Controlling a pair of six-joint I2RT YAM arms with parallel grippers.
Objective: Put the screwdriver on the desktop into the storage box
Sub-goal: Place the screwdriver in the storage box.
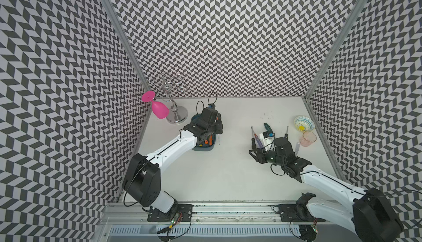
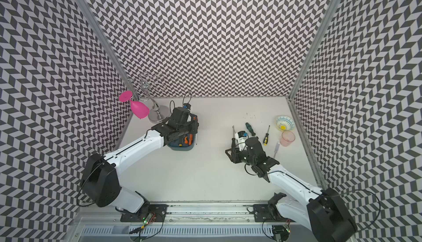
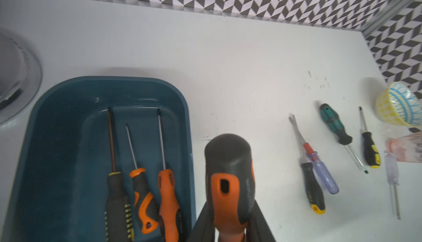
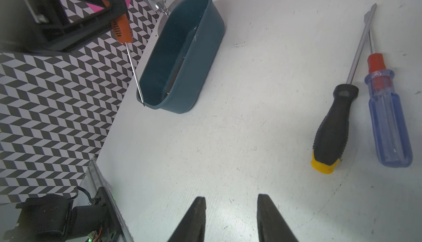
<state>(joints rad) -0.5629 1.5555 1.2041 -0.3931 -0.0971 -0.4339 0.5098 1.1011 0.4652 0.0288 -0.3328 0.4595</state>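
left fingers (image 3: 259, 227) clamped on orange-black screwdriver (image 3: 228, 183) by its handle, shaft angled down at storage box (image 3: 57, 138) rim, not inside, three screwdrivers (image 3: 141, 190) lying in box, right fingers (image 4: 196, 225) partly apart, empty, above surface (image 4: 228, 138), black-yellow screwdriver (image 4: 331, 126) and blue clear-handled screwdriver (image 4: 388, 126) lying side by side nearby

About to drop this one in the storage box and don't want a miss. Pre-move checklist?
1. Grip: left gripper shut on orange screwdriver: ok.
2. Tip inside storage box rim: cannot tell; the shaft hangs close to the wall.
3. Room in the box: ok; three screwdrivers lie along one side, bare floor beside them.
4. Other arm: right gripper open, empty, away from the box: ok.
5. All cleared off desktop: not ok; black-yellow screwdriver and blue screwdriver, among others, lie there.
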